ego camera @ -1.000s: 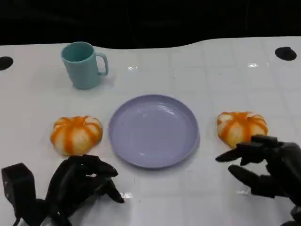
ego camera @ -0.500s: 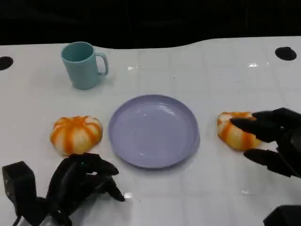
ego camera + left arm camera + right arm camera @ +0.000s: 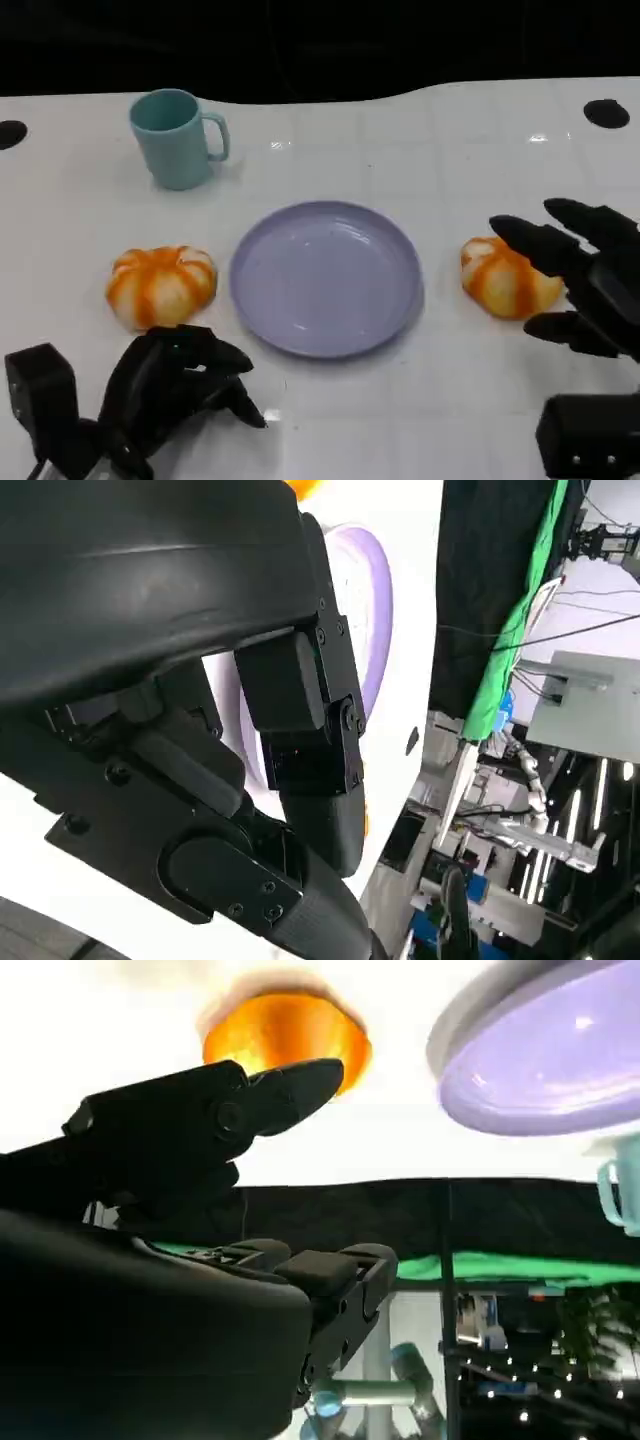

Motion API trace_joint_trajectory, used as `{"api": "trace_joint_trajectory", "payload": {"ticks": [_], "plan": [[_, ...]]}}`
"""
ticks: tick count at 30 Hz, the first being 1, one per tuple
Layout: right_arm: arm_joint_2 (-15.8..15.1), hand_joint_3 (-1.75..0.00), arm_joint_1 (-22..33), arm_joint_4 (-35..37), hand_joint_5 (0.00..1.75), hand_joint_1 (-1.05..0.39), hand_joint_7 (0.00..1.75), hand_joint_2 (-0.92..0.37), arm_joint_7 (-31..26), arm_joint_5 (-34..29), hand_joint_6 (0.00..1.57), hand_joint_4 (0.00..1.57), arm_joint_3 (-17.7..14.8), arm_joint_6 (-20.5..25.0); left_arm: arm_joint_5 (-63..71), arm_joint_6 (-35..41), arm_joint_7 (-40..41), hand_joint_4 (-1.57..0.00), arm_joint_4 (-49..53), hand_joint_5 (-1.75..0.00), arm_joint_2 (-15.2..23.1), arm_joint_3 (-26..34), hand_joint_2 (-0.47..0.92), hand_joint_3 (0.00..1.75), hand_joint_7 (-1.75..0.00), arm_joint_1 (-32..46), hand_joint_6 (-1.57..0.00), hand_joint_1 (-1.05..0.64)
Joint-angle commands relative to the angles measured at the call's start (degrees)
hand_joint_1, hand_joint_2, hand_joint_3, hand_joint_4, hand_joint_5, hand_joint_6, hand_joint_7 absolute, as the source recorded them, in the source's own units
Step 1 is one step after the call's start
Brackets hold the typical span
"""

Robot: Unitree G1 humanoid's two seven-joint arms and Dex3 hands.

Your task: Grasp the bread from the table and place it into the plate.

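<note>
With its fingers spread and holding nothing, the right hand hovers over the outer side of the bread on the bench, and should settle lower and wrap evenly before lifting toward the plate to the left of the bread.

A glossy white table with faint tile lines and small light glints is shown against a black backdrop at 12 o'clock. A green curtain, metal stands and scattered lights are seen beyond the table.
</note>
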Motion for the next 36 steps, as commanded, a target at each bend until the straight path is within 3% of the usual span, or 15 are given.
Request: {"api": "trace_joint_trajectory", "payload": {"ticks": [1, 19, 36], "plan": [[-0.8, 0.0, -3.3, 4.5, 0.11, -0.52, 0.01, -0.83, 0.3, -1.0, 0.27, 0.15, 2.4, 1.1, 0.3, 0.2, 0.2, -1.57, -0.3, -0.59, 0.8, 0.0, 0.72, 0.0, -0.21, 0.3, -1.57, -1.05], [2.3, 0.0, -17.2, 26.8, 0.15, -0.51, 0.01, -0.8, -5.0, -3.8, 0.31, 0.21, 12.7, 4.4, -0.2, 0.8, -0.4, -1.57, -0.9, -0.59, 0.7, 0.1, 0.71, 0.0, -0.2, 0.6, -1.57, -1.05], [7.6, -0.01, -26.0, 45.6, 0.11, -0.43, 0.0, -0.81, -7.7, -2.0, 0.3, 0.22, 18.1, 5.5, -0.1, 0.6, -0.3, -1.57, -1.5, -0.59, 0.6, 0.1, 0.72, 0.0, -0.2, 1.1, -1.57, -1.05]]}}
